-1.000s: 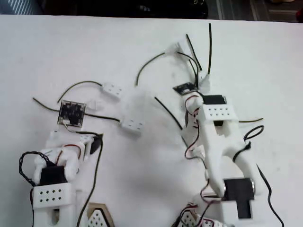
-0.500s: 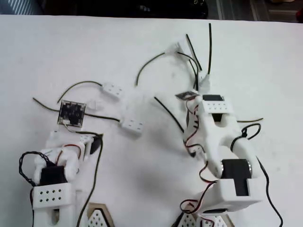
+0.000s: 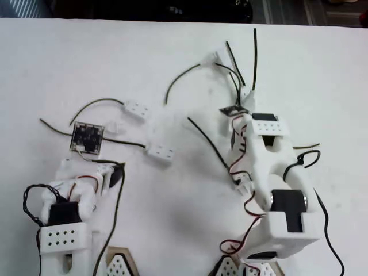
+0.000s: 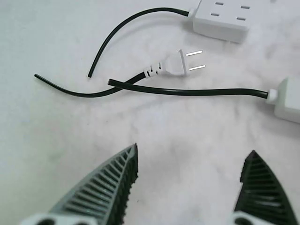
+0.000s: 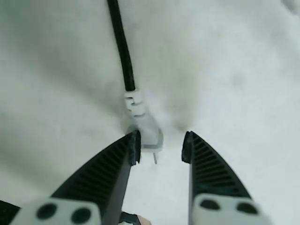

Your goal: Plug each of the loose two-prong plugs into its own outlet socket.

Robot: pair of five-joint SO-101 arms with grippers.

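In the left wrist view my left gripper (image 4: 193, 151) stands open above the bare table. A little beyond it lies a white two-prong plug (image 4: 180, 65) on a black cord. Past that plug sit one white outlet socket (image 4: 220, 16) and a second socket (image 4: 288, 98). From above, these sockets (image 3: 137, 108) (image 3: 161, 152) flank the small plug (image 3: 114, 127). My right gripper (image 5: 161, 140) is low over another white plug (image 5: 145, 129), which lies between its slightly parted fingers, close to one of them. This plug (image 3: 247, 100) sits just ahead of the right arm (image 3: 264, 149).
A third white plug (image 3: 214, 57) with a curved cord lies farther back on the white table (image 3: 69, 63). Loose black cords (image 3: 204, 138) cross the middle. The left arm (image 3: 72, 195) sits at the front left. The table's far edge runs along the back.
The right arm has swung and leaned forward, carrying its gripper a little farther back and to the right, onto the plug. The left arm and the plugs and sockets near it have not moved.
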